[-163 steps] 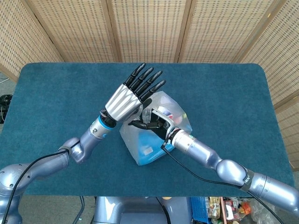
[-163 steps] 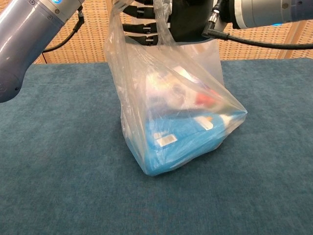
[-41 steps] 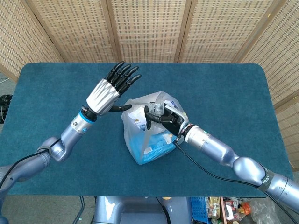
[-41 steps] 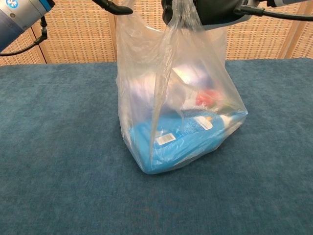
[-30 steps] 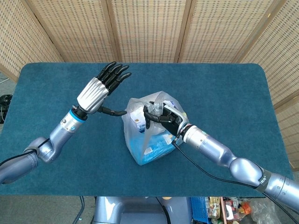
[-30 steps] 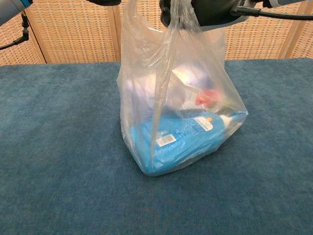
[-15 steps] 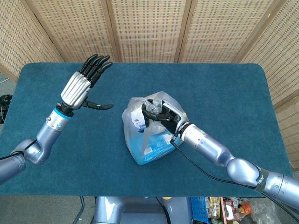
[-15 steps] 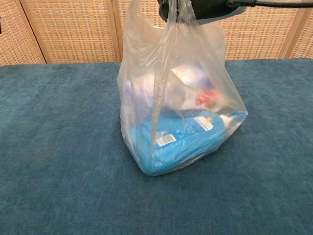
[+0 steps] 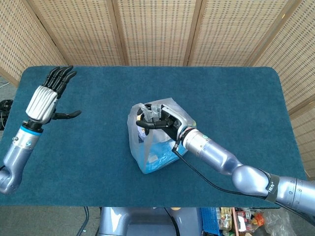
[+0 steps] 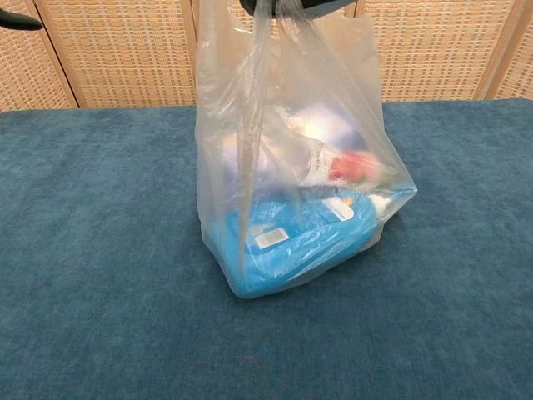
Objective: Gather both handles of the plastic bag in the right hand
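**Right hand has the bag's handles bunched at the top**

The clear, thin plastic bag (image 9: 157, 137) stands near the middle of the teal felt-covered table (image 9: 236, 98), its base on the cloth and its sides pulled up tall. Over the bag's mouth, the right hand (image 9: 160, 120) has its dark fingers curled down and clamped on the gathered plastic; from the head view both handles (image 9: 150, 109) look drawn into that grip, though the crumpled film makes it hard to separate 1 from the other. The chest view cuts the hand off at the top edge, showing only a dark sliver where the plastic strands meet.

Inside the bag, a bright blue bottle lies at the bottom, with white items and something red (image 10: 350, 165) above it, all blurred by the film.

Well to the left of the bag, the left hand (image 9: 45, 98) is raised, fingers straight and together, thumb out to the side, holding nothing.
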You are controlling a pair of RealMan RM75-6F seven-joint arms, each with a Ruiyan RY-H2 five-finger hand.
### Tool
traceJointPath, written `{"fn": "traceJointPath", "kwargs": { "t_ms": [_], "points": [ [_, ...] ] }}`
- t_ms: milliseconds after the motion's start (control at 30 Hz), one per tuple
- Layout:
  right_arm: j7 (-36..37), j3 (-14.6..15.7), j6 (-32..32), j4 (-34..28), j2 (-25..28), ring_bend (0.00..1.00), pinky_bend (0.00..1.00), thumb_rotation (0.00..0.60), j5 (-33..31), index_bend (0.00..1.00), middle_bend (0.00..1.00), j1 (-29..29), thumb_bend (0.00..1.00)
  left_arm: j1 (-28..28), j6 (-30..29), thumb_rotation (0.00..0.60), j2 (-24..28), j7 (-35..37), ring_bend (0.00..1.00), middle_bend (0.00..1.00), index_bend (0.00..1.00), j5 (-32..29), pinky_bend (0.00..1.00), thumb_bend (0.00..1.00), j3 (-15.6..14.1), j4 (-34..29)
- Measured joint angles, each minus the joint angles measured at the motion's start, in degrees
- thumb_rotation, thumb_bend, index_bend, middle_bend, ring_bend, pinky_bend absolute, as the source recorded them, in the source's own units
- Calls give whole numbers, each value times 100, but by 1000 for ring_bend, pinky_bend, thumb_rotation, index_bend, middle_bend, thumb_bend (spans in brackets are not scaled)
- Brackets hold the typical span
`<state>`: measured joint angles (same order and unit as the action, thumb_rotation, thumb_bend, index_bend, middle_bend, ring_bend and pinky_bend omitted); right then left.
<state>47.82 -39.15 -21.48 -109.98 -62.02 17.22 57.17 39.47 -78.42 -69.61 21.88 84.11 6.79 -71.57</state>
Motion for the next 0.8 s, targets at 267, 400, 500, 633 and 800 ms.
{"fn": "traceJointPath", "kwargs": {
  "t_ms": [267, 400, 500, 633, 800],
  "points": [
    [-109, 121, -219, 12, -133, 765, 616, 600, -23, 624, 679, 254, 144, -933, -40, 600, 458, -436, 0, 0, 0, -688, 0, 0, -155, -933],
    [-199, 155, -154, 89, -156, 769, 618, 600, 86, 648, 678, 295, 444, -1341, -203, 600, 519, -442, 0, 0, 0, -904, 0, 0, -192, -1077],
    [-302, 207, -108, 187, -164, 778, 619, 600, 206, 681, 688, 324, 734, -1621, -321, 600, 534, -438, 0, 0, 0, -1076, 0, 0, -198, -1104],
    [-508, 341, -134, 300, -178, 797, 629, 600, 397, 726, 723, 367, 967, -1927, -442, 600, 517, -402, 0, 0, 0, -1243, 0, 0, -170, -1127],
    [-681, 533, -291, 450, -247, 834, 712, 600, 471, 802, 765, 453, 1000, -2183, -518, 600, 383, -331, 0, 0, 0, -1357, 0, 0, -123, -1129]
  ]
}}
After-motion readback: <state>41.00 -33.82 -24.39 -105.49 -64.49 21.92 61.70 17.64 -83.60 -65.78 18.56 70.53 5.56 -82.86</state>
